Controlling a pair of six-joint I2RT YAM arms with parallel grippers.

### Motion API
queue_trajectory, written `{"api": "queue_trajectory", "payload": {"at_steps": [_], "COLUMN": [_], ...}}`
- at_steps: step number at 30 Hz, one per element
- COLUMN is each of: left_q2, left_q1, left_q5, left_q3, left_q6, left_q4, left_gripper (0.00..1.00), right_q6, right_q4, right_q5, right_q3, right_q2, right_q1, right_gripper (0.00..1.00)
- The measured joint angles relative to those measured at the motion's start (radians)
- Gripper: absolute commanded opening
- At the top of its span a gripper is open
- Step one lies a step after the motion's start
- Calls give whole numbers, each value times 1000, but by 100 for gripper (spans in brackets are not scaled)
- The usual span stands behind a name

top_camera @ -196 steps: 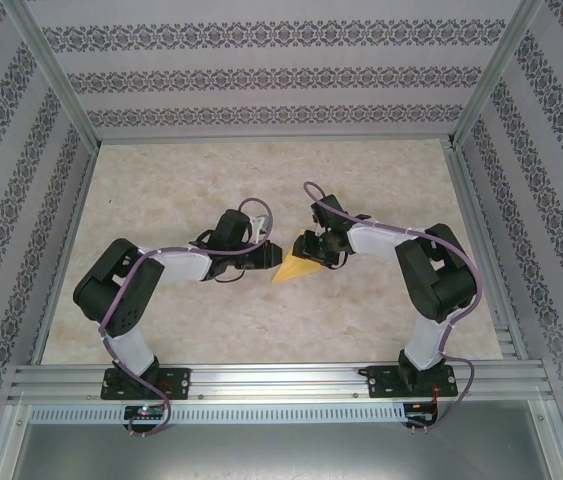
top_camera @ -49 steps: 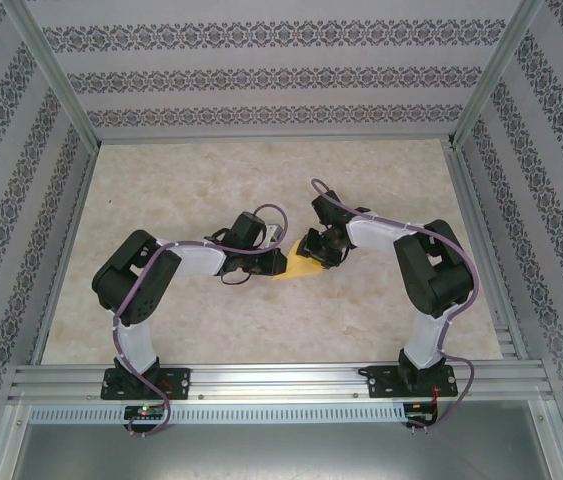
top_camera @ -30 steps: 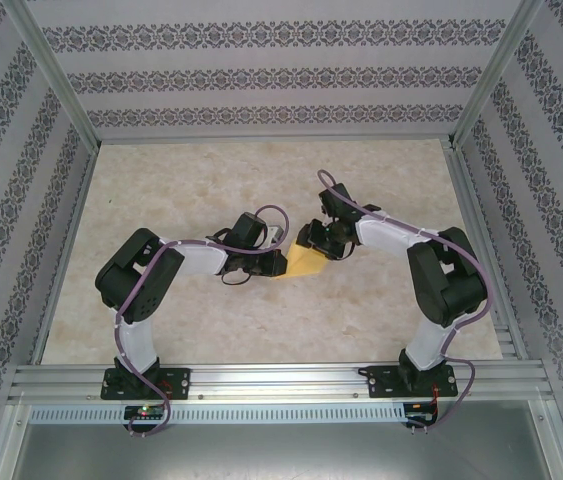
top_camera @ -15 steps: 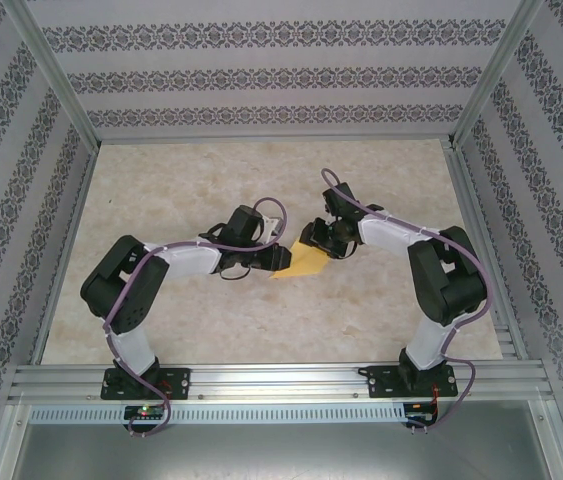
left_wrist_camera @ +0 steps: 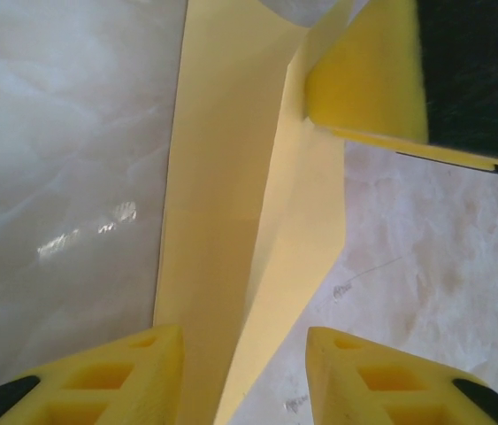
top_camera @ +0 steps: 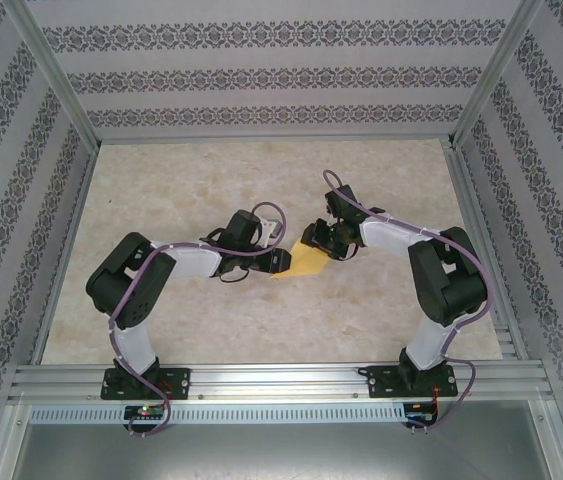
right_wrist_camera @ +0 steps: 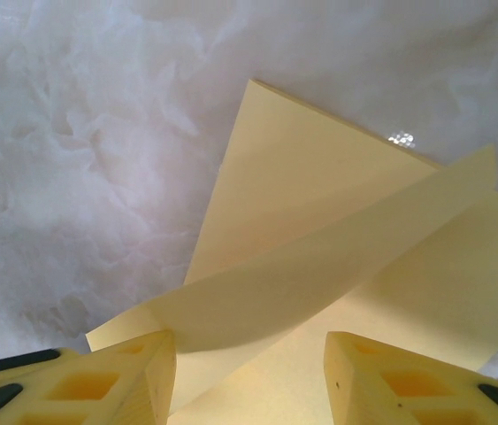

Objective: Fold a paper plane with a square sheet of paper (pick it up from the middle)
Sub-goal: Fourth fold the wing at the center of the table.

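The yellow sheet of paper (top_camera: 308, 263), already partly folded, is seen lying on the marbled table (top_camera: 211, 190), between the two grippers. The left gripper (top_camera: 284, 262) is placed at the sheet's left edge. In its wrist view the left gripper (left_wrist_camera: 241, 343) is shown with its fingers parted to a moderate gap and nothing clamped; the sheet (left_wrist_camera: 231, 221) is laid flat beneath and between them, and a long crease is seen running away from them. A yellow finger (left_wrist_camera: 368, 80) of the right gripper is set against the sheet's far folded flap. The right gripper (top_camera: 314, 243) is held at the sheet's far edge. In its own view its fingers (right_wrist_camera: 125, 376) are likewise held apart, unclamped, and one layer of the sheet (right_wrist_camera: 319, 204) is curled up off the lower layer between them.
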Motion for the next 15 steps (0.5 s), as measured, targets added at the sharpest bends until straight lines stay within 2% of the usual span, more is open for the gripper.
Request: {"api": "queue_trajectory", "payload": {"at_steps": [6, 11, 15], "left_q2": [45, 92, 101], "left_q1": [0, 0, -1], "left_q5": [59, 85, 93], "left_q3": [0, 1, 1], "left_q6": [31, 54, 56], "left_q4": [79, 120, 144], "left_gripper": [24, 7, 4], "right_q6": [0, 0, -12], "right_q4": [1, 6, 13], "right_q5": [-7, -15, -31], "right_q3": [0, -2, -19], "right_q2": [0, 0, -15], "right_q1": [0, 0, -12], "right_gripper": [48, 47, 47]}}
